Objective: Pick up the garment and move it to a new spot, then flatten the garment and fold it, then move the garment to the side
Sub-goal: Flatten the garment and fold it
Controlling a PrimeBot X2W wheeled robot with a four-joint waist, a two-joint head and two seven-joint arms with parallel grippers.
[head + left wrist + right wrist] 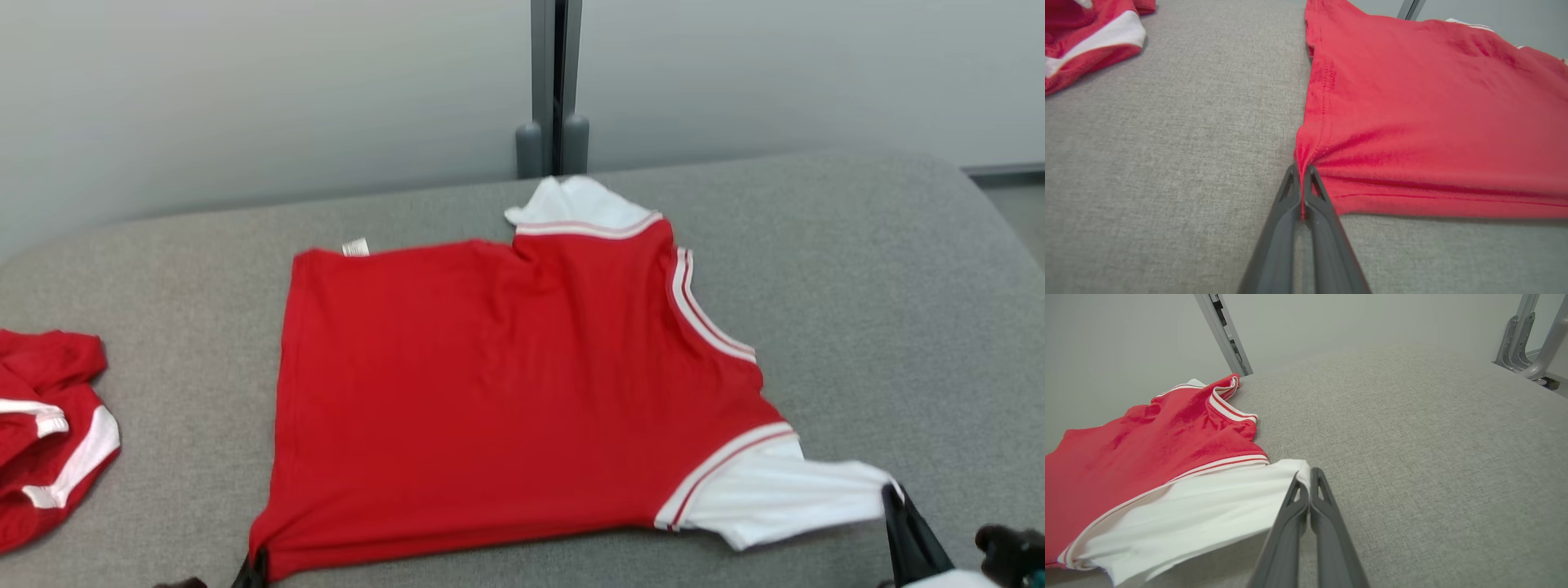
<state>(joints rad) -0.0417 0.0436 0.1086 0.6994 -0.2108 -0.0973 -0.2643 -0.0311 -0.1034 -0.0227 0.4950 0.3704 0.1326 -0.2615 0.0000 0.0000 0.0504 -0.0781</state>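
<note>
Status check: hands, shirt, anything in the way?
Left hand shut on red bottom corner of shirt. Right hand shut on its white sleeve tip. Shirt spread nearly flat on grey pad. Second red garment bunched at left, apart from it.

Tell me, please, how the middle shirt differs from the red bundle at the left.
The shirt lies spread nearly flat; the bundle is crumpled. The shirt is pinched at its hem corner by the left gripper and at its white sleeve by the right gripper; the bundle lies untouched. Both are red with white trim, on the grey cushion.
</note>
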